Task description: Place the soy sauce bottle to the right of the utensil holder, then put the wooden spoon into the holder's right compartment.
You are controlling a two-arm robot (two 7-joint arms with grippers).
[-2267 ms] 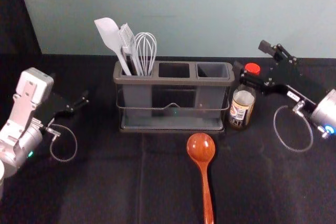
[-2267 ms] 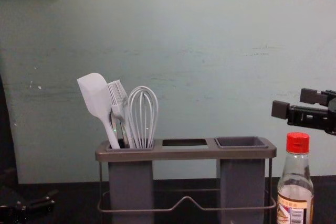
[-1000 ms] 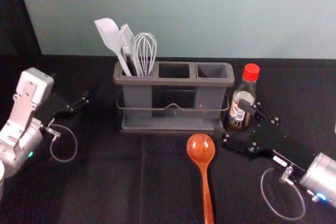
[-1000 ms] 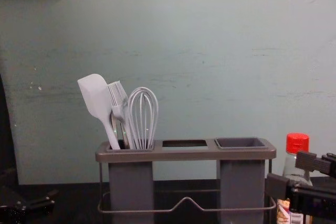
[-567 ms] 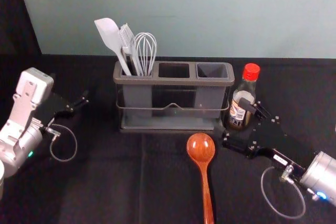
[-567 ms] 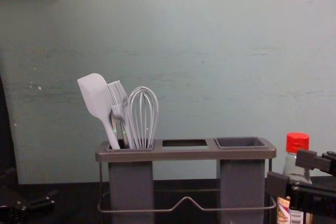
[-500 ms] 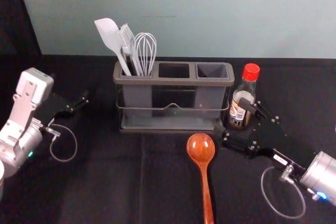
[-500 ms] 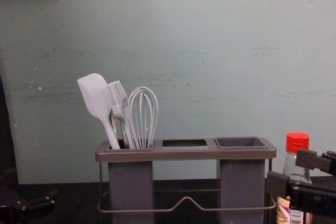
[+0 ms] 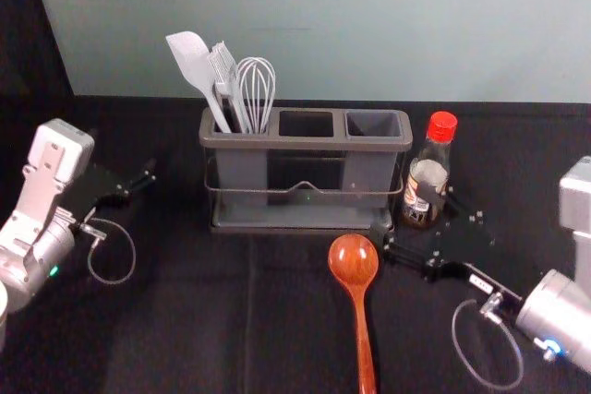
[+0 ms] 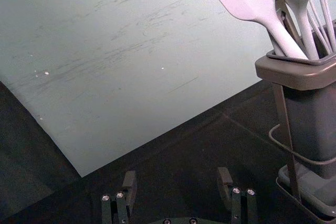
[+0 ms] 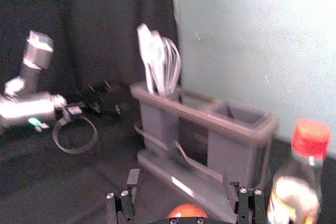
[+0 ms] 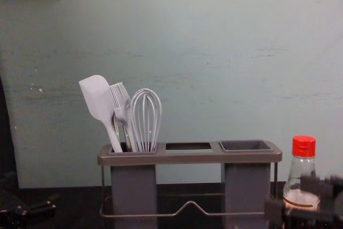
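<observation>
My right gripper (image 9: pixel 404 215) stands open in front of the soy sauce bottle (image 9: pixel 428 177), one finger close to the spoon's bowl. The red-capped bottle is upright, just right of the utensil holder (image 9: pixel 305 143); in the chest view the gripper partly covers the bottle (image 12: pixel 303 171). The wooden spoon (image 9: pixel 354 263) lies on the table, bowl toward the holder. In the right wrist view, the right gripper (image 11: pixel 181 176) has nothing between its fingers, and the spoon's bowl (image 11: pixel 187 211) shows beyond. My left gripper (image 9: pixel 138 182) is parked at the left, open in its wrist view (image 10: pixel 177 176).
A white spatula (image 9: pixel 194 64), a brush (image 9: pixel 224 71) and a whisk (image 9: pixel 256 85) stand in the holder's left compartment. Its middle and right compartments hold nothing visible. A pale wall (image 9: pixel 323 25) rises behind the black-covered table (image 9: pixel 185 320).
My right gripper came from above the bottle to in front of it, then shifted slightly lower and leftward, toward the spoon's bowl. Bottle, spoon, holder and left arm stayed put.
</observation>
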